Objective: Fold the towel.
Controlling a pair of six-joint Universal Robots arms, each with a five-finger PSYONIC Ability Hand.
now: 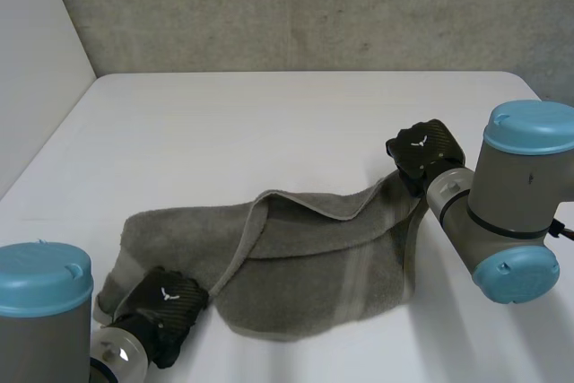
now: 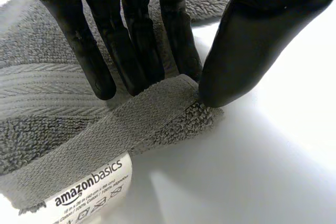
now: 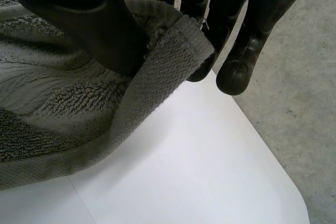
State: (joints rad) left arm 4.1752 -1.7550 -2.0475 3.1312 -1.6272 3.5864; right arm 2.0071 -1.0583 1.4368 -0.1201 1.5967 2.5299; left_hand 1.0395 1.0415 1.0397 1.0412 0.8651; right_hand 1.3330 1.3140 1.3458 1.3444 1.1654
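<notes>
Grey terry towel point(image 1: 305, 266), lower centre of the head view, crossed by a paler woven band point(image 1: 359, 266) (its white label point(image 2: 94, 190) carries black lettering). Left hand point(image 1: 166, 307) and right hand point(image 1: 426, 150): black, weave-patterned, each with a small white mark. Table point(image 1: 269, 123) white; arm caps point(image 1: 531, 127) light blue; wall point(image 1: 314, 6), upper frame, mottled grey.

You have two thick grey arms, the left arm point(image 1: 45, 352) and right arm point(image 1: 511, 190), whose joints are closed by round light-blue caps point(image 1: 531, 126). The left robot hand point(image 1: 169, 304) and right robot hand point(image 1: 426, 150) are black, with what looks like a woven carbon shell and a small white mark on the back. A silvery ring point(image 1: 447, 187) sits behind each. Their fingers point(image 2: 86, 45) are smooth, glossy and round-tipped.
</notes>
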